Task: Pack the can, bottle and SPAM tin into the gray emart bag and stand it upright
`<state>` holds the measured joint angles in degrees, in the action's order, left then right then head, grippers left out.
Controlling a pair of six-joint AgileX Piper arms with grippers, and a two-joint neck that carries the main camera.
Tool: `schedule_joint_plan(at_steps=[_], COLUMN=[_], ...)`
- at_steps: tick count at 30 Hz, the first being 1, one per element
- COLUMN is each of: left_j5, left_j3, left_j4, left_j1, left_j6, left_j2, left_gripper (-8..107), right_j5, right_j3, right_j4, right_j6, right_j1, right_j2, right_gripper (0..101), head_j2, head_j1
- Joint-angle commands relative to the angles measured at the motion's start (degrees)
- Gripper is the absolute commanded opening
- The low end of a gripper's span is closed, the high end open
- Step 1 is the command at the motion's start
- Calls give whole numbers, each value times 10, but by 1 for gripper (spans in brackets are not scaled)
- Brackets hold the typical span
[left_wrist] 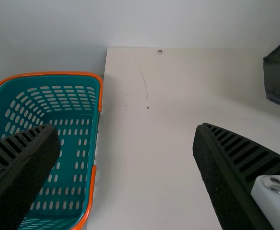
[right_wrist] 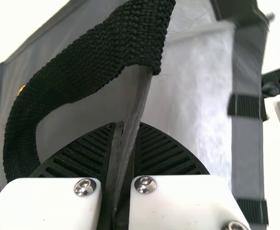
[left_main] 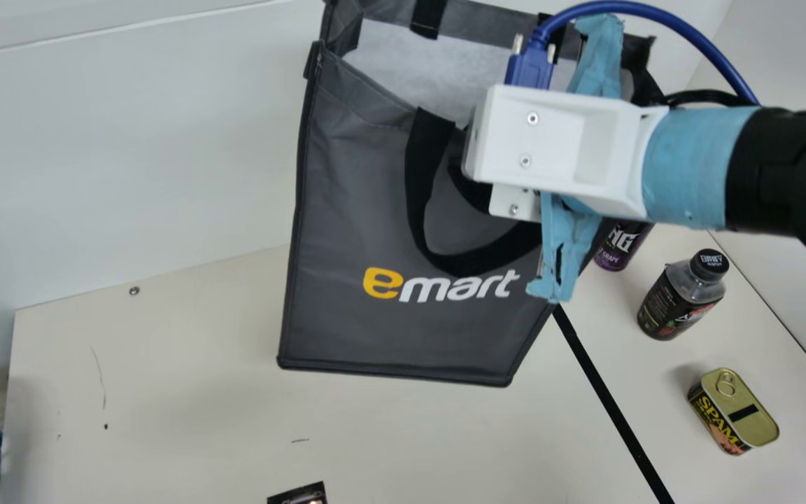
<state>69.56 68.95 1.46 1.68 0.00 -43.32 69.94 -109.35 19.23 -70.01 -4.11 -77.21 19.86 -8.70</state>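
My right claw (right_wrist: 125,128) is closed on the rim of the gray emart bag (left_main: 375,210), upper middle of the frame. I can't tell whether its base meets the table. The pinch is on thin, limp cloth, so if I pull sideways the wall could fold in or slip out, and the bag could topple. The loose black handle (left_main: 420,189) beside my grip could snag my fingers when I let go. The can (left_main: 616,245), right of centre, stands so near the bag that a swing could knock it over. The bottle (left_main: 683,297) and the SPAM tin (left_main: 735,413), farther right and lower right, look safer. My left claw (left_wrist: 126,132) is wide and holds nothing, with one finger over the teal basket (left_wrist: 58,74); dropping it there could catch the rim.

The table (left_main: 165,392) is cream, faintly scuffed, with a black strip (left_main: 613,392) running to the lower right. A pale wall (left_main: 130,154) rises at upper left.
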Motion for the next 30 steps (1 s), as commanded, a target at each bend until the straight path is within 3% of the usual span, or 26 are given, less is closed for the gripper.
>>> schedule_joint_plan(at_steps=[1,16,30], left_j5=[0,0,0], left_j3=[0,0,0], left_j4=[0,0,0], left_j1=[0,0,0], left_j6=[0,0,0], left_j2=[0,0,0], left_gripper=[90,90,90], right_j5=[0,0,0], right_j3=[13,100,141], right_j4=[-5,-65,-131], right_j6=[3,50,126], right_j1=[-9,-109,-224], right_j2=[13,82,98], right_gripper=[0,0,0], head_j2=[1,1,1], head_j1=[-13,-13,-13])
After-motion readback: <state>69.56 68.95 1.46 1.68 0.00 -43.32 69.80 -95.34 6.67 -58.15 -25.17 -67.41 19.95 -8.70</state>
